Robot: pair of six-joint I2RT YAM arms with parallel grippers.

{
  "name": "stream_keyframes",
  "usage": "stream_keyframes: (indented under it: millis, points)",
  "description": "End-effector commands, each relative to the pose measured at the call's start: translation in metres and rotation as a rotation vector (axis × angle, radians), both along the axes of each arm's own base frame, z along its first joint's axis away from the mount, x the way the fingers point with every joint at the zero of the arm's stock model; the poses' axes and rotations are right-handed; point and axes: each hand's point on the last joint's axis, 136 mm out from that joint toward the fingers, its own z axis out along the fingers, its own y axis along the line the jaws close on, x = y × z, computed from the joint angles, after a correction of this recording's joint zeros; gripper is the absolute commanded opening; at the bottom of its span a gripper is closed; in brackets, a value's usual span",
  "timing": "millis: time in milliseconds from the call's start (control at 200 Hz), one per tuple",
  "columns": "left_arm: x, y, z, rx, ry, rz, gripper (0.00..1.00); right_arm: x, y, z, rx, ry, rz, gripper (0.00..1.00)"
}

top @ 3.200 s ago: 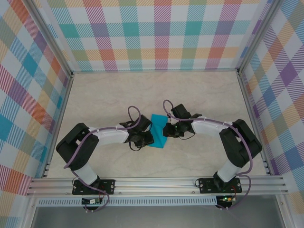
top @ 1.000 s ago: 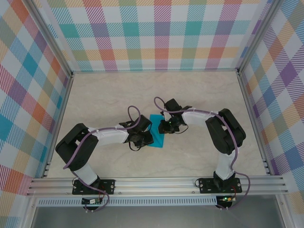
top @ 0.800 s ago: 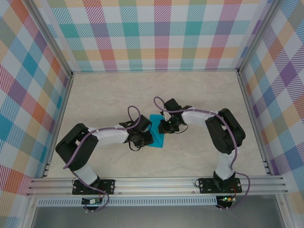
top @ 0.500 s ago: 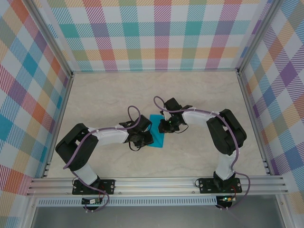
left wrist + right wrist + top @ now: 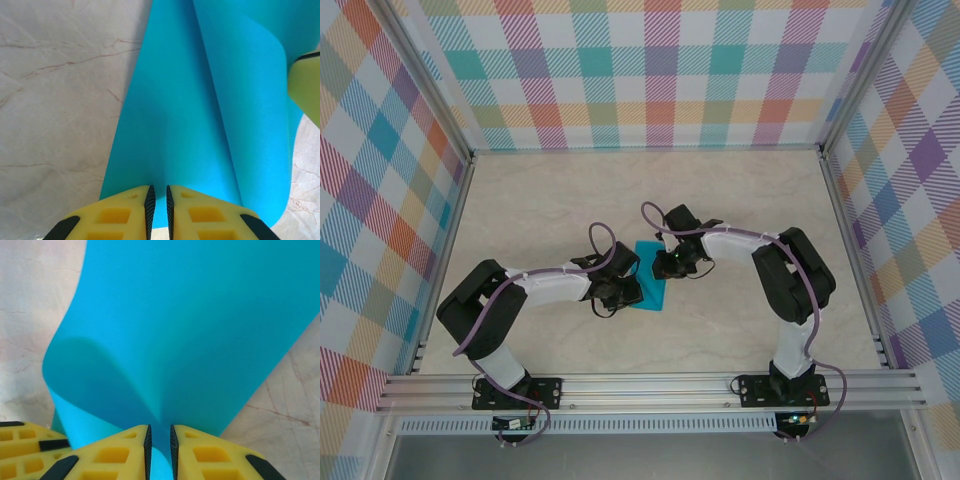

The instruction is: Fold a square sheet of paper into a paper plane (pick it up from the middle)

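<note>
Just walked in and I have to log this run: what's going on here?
Two robot arms are handling one square sheet of paper in the middle of the table. The left tool rests slightly open on one edge and the right tool on the opposite side, where the sheet curls over in a soft bend. It has no plane shape yet.
</note>
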Motion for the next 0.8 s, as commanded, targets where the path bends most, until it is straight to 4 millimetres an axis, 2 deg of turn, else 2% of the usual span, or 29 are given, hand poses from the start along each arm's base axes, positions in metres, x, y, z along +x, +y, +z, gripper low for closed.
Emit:
stream_keyframes:
  millis: [0, 155, 260, 340, 440, 580, 795]
  points:
    - [-0.007, 0.02, -0.011, 0.091, 0.03, 0.006, 0.18, -0.001, -0.002, -0.007, -0.028, 0.014, 0.008, 0.2]
    - [-0.007, 0.02, -0.011, 0.09, 0.03, 0.005, 0.18, -0.001, -0.004, -0.014, -0.045, 0.025, 0.003, 0.2]
    - [-0.006, 0.019, -0.011, 0.09, 0.029, 0.004, 0.19, -0.001, -0.004, -0.012, -0.04, 0.027, -0.005, 0.2]
    - [-0.006, 0.018, -0.009, 0.087, 0.026, 0.002, 0.19, -0.001, -0.001, 0.001, -0.011, 0.011, -0.011, 0.21]
    - [-0.005, 0.018, -0.009, 0.084, 0.024, 0.004, 0.19, 0.001, 0.001, 0.029, 0.044, -0.04, -0.037, 0.24]
    - [-0.004, 0.017, -0.007, 0.076, 0.017, 0.007, 0.18, -0.008, 0.007, 0.057, 0.175, -0.095, -0.05, 0.31]
    - [-0.005, 0.016, -0.002, 0.055, 0.01, 0.008, 0.18, -0.036, 0.003, 0.058, 0.227, -0.121, -0.057, 0.36]
